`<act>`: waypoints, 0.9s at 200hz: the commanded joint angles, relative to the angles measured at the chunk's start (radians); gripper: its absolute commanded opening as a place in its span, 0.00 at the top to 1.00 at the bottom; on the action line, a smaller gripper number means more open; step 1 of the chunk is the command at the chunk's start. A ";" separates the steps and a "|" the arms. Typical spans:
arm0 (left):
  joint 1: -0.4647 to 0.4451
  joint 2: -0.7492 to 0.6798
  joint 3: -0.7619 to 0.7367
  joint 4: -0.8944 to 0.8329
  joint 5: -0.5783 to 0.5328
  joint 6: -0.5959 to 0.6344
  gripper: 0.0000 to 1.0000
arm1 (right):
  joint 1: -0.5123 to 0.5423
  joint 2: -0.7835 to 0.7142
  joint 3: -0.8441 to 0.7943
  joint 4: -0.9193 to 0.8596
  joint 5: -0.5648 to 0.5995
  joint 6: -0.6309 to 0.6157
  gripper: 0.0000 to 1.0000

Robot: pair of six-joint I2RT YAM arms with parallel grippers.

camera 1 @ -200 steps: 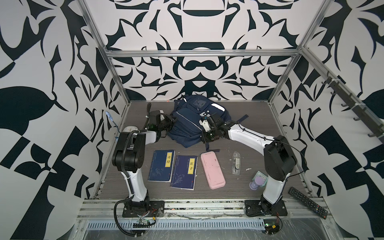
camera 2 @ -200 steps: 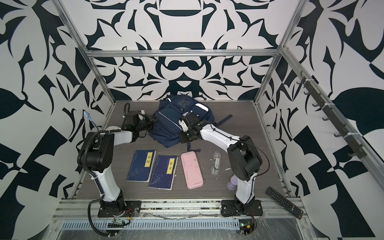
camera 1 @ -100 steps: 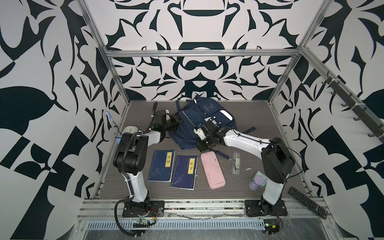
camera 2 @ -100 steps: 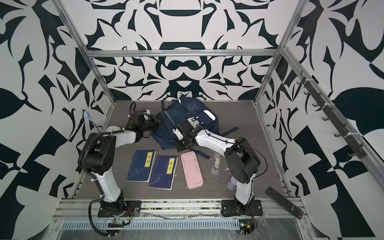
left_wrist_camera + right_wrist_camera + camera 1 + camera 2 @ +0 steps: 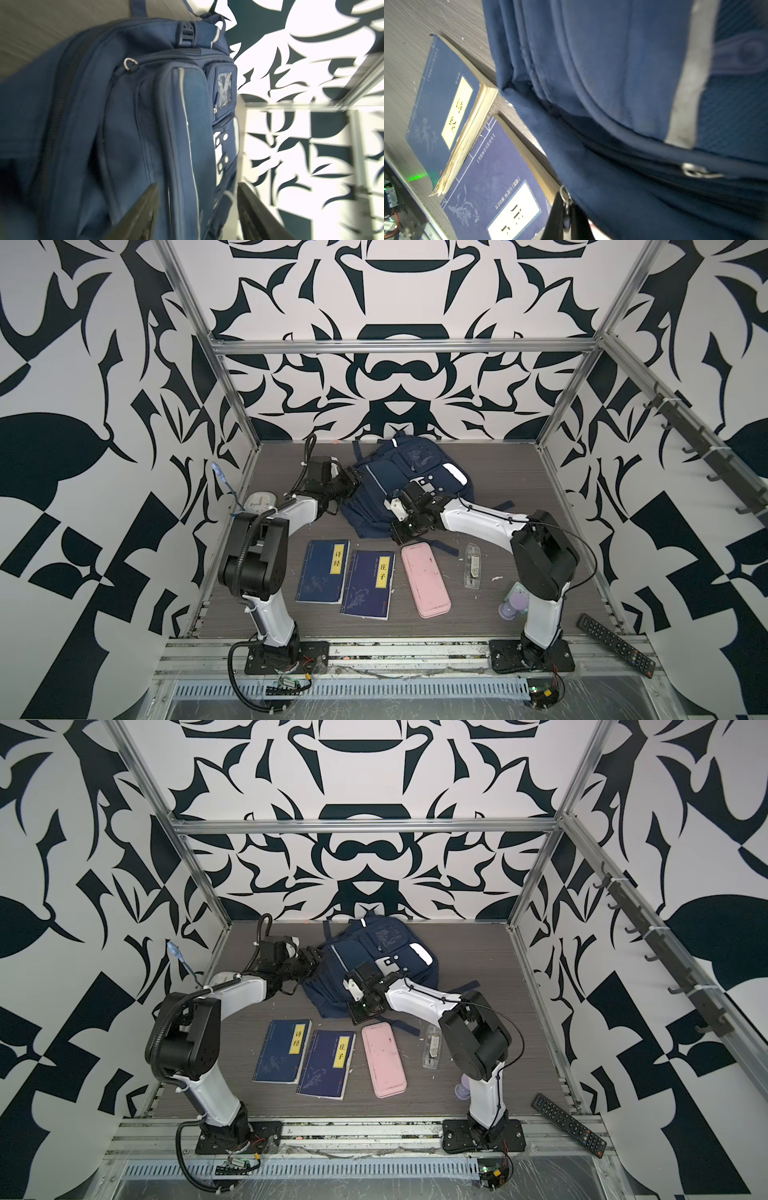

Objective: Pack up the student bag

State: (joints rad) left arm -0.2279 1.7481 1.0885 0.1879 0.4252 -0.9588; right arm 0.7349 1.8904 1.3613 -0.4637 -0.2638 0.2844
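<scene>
The student bag [image 5: 409, 472] [image 5: 376, 952] is a navy backpack lying at the back middle of the table, front pockets up. My left gripper [image 5: 354, 484] [image 5: 314, 961] is at its left side, open; in the left wrist view the fingers [image 5: 145, 209] stand wide apart with the bag's side pocket [image 5: 182, 145] just beyond them. At the bag's near edge, my right gripper [image 5: 405, 531] [image 5: 359, 1013] [image 5: 566, 220] is shut on a metal zip pull [image 5: 565, 197] of the bag [image 5: 633, 104].
In front of the bag lie two navy books [image 5: 322, 572] [image 5: 370, 585], a pink pencil case [image 5: 426, 580] and a clear slim case [image 5: 473, 564]. A purple bottle [image 5: 513, 605] stands by the right arm's base. A remote [image 5: 617, 639] lies off the table's right front corner. A white round object [image 5: 259, 502] sits at left.
My left gripper has opened and let go of the bag's side. The right gripper, still shut on the zip pull, moved left and toward the front; the bag shifted and turned.
</scene>
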 commanded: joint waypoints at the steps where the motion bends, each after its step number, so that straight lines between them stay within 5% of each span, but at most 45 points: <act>1: 0.002 -0.071 0.035 -0.214 -0.030 0.158 0.36 | -0.014 -0.088 0.014 -0.010 0.005 -0.016 1.00; 62: -0.048 -0.120 -0.018 -0.310 0.005 0.221 0.41 | -0.035 -0.142 -0.012 -0.013 0.004 -0.024 1.00; 180: -0.085 -0.084 -0.062 -0.254 0.053 0.126 0.48 | -0.035 -0.145 -0.066 0.025 0.005 -0.003 1.00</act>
State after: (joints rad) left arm -0.3099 1.6806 1.0546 -0.0463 0.4721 -0.8177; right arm 0.6979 1.7901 1.2961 -0.4656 -0.2588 0.2813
